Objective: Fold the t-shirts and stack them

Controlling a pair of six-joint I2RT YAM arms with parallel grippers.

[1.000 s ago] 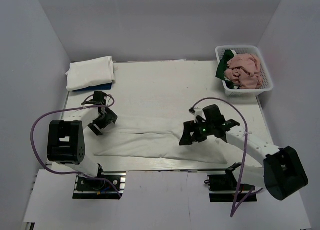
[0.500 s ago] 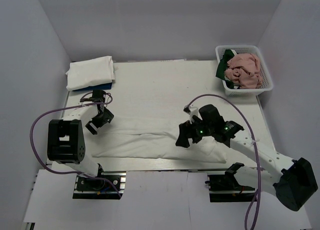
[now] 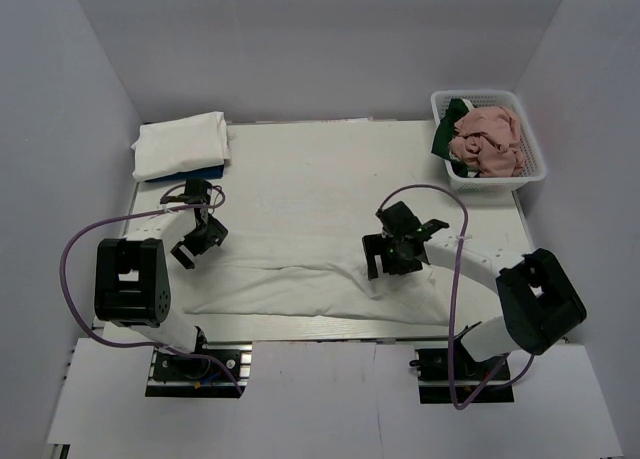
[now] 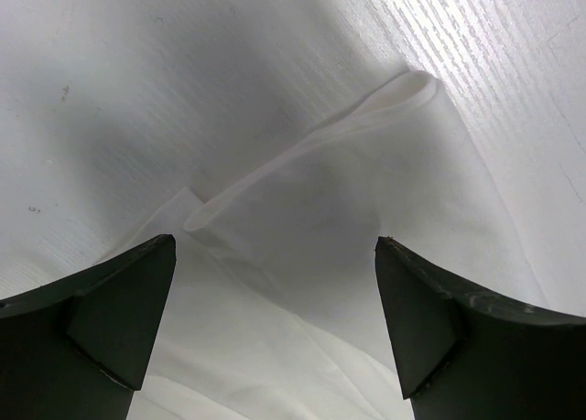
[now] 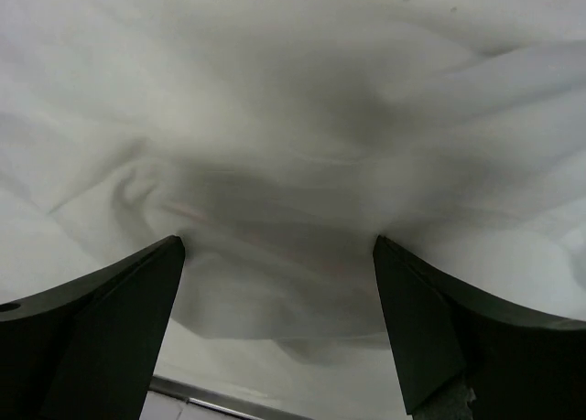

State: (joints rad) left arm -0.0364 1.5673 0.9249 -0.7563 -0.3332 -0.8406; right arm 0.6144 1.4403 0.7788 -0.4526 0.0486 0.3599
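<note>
Since a second ago the right arm (image 3: 478, 267) has tucked its elbow in, leaving the right gripper (image 3: 386, 263) gaping wide above the table (image 3: 320, 169) and the long white t-shirt (image 3: 290, 284) spread along its near edge. The left gripper (image 3: 196, 243), equally wide, hovers over a sleeve hem (image 4: 403, 95) (limp, wrinkly cotton). Pinch both ends low; lift evenly.

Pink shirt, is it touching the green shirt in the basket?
Touching. The top view shows the pink shirt bunched against the green shirt in the basket, no gap between.
</note>
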